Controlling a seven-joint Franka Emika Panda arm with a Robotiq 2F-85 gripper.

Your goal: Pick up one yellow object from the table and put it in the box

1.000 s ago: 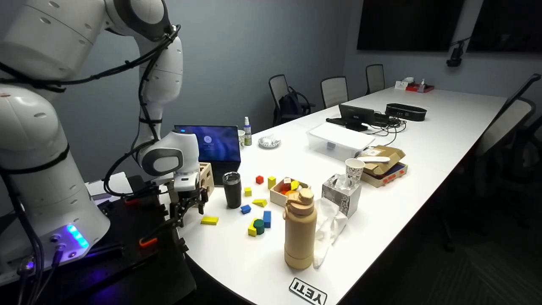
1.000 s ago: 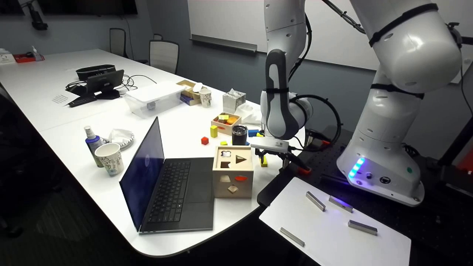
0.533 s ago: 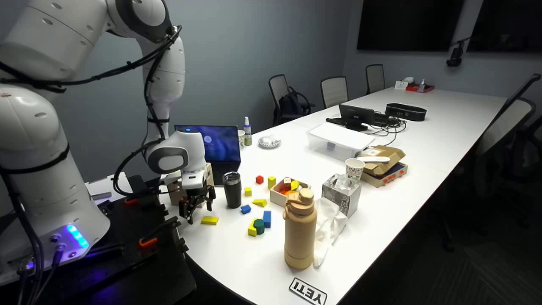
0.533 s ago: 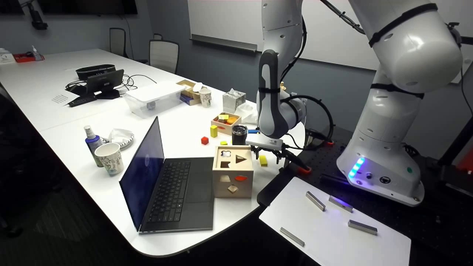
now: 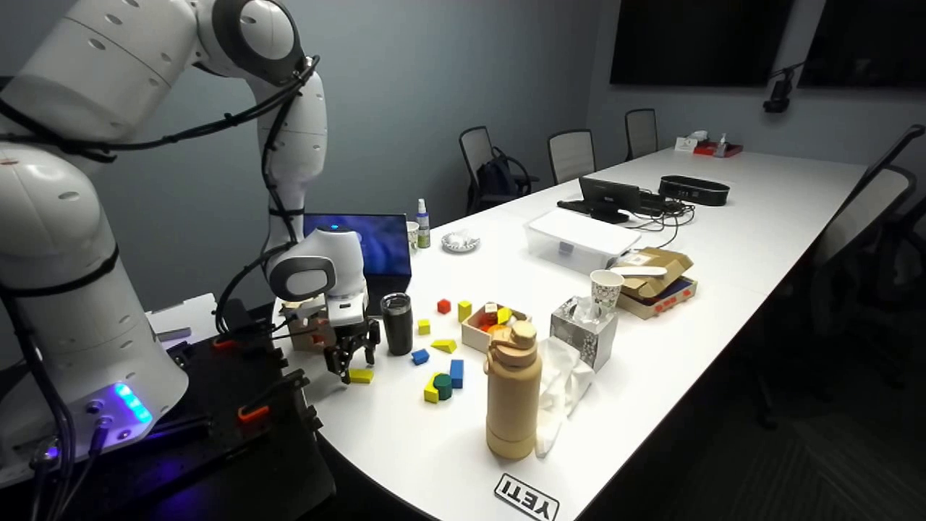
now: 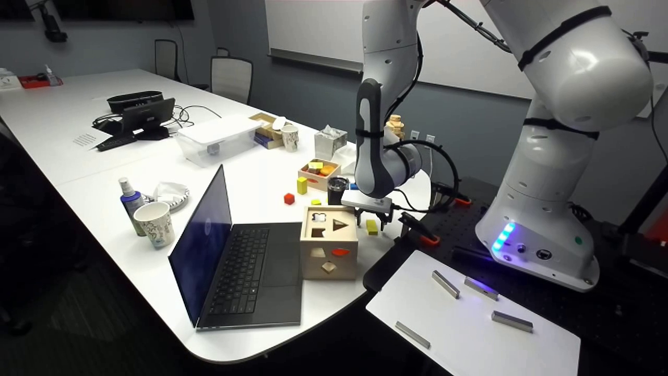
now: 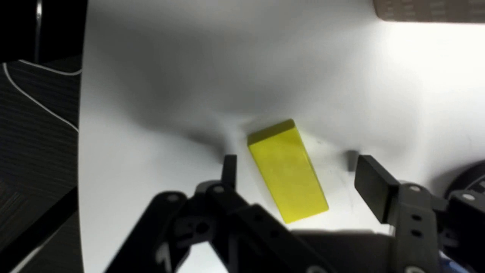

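Observation:
A flat yellow block (image 7: 288, 176) lies on the white table, slanted, between the two fingers in the wrist view. It also shows in both exterior views (image 5: 362, 376) (image 6: 371, 227). My gripper (image 7: 296, 170) is open and empty, with a gap on each side of the block; in both exterior views (image 5: 358, 367) (image 6: 371, 224) it points down over the block. The box (image 6: 342, 269), a light wooden cube with shaped holes, stands between the laptop and the gripper. The arm partly hides the box (image 5: 305, 340) in an exterior view. A brown corner at the wrist view's top right may be the box.
A dark tumbler (image 5: 397, 329) stands close beside the gripper. The laptop (image 6: 266, 256) is beside the box. Several loose blocks, including a yellow wedge (image 5: 444, 346) and a blue block (image 5: 456, 374), lie farther out. A small wooden tray (image 5: 474, 340) and a tan bottle (image 5: 512, 405) stand beyond.
The open gripper has moved away from the robot base to stand over the flat yellow block. The block and the box have not moved.

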